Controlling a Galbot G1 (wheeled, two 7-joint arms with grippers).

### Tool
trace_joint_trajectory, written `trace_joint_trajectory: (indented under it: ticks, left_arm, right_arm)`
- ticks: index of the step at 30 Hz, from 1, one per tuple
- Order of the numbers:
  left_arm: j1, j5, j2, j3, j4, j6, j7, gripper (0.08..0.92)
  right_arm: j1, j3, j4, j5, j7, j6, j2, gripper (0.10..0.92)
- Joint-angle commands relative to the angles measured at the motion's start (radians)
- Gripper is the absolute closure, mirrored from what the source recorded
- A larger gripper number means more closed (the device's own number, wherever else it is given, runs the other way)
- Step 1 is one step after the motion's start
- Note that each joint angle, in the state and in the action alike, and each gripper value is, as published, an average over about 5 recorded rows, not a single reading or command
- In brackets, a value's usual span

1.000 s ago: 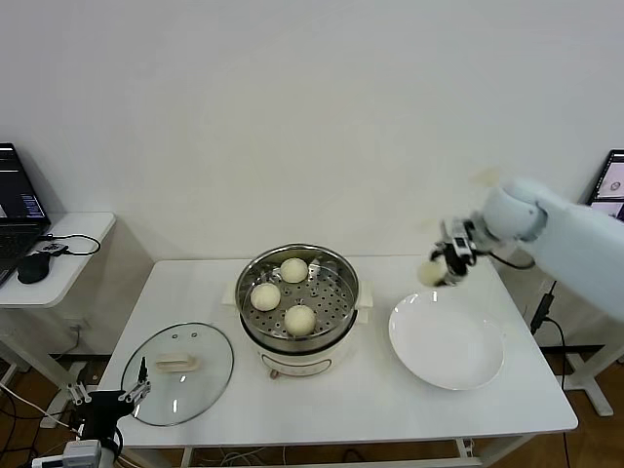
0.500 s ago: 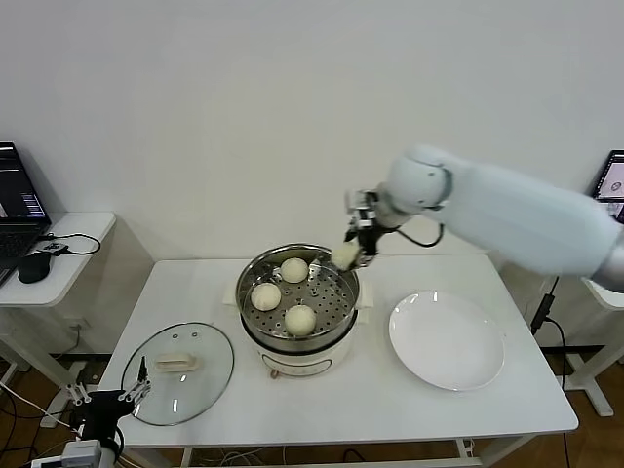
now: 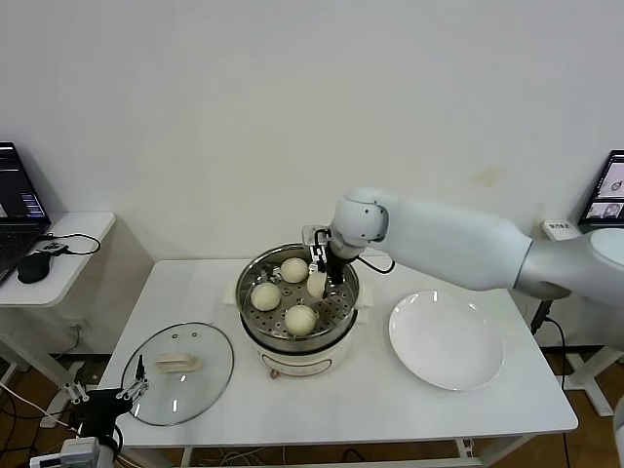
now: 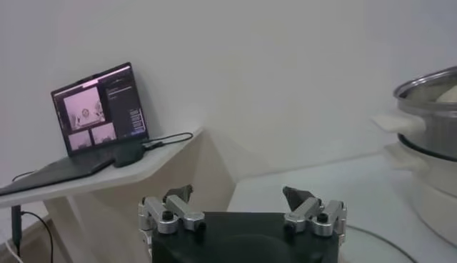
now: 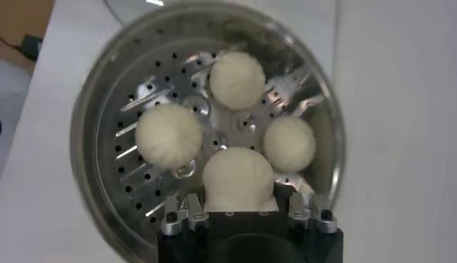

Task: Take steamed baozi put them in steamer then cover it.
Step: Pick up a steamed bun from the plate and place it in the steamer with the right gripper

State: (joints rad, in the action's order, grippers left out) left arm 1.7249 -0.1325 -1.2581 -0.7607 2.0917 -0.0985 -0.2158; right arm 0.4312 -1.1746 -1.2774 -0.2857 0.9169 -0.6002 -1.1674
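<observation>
Moved over the steamer (image 3: 297, 292), right gripper (image 3: 320, 278) clasps smooth cream-white baozi (image 5: 238, 179).

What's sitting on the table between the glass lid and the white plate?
In the head view, the steamer stands between the glass lid and the white plate, with three baozi inside and the right gripper holding a fourth over it.

The steamer (image 3: 297, 292) stands open in the middle of the table, a shiny steel basket with holes on a cream-white pot; three pale round baozi (image 5: 169, 135) lie inside, a fourth baozi (image 5: 238, 178) hangs just above them; the glass cover (image 3: 177, 372) lies flat to its left.
</observation>
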Motion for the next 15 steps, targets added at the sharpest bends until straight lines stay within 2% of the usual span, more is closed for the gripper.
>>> trace_joint_trajectory:
  ticks: [1,9,12,15]
  left_arm:
    - [-0.007,0.0,0.001,0.004,-0.006,-0.001,0.001,0.177]
    - [-0.009,0.0,0.002,0.003,-0.007,-0.003,0.002,0.177]
    - [-0.009,0.0,0.001,0.004,-0.004,-0.003,0.004,0.177]
    - [-0.008,0.001,0.0,0.006,-0.002,-0.003,0.005,0.177]
  right_arm:
    - [-0.066,0.006,0.09,0.104,-0.007,0.01,-0.053,0.424]
    - [-0.067,0.04,0.065,0.084,-0.006,0.01,-0.028,0.418]
    - [-0.042,0.055,0.008,0.046,-0.005,-0.002,0.012,0.367]
    - [-0.013,0.079,-0.067,-0.003,-0.02,-0.015,0.075,0.28]
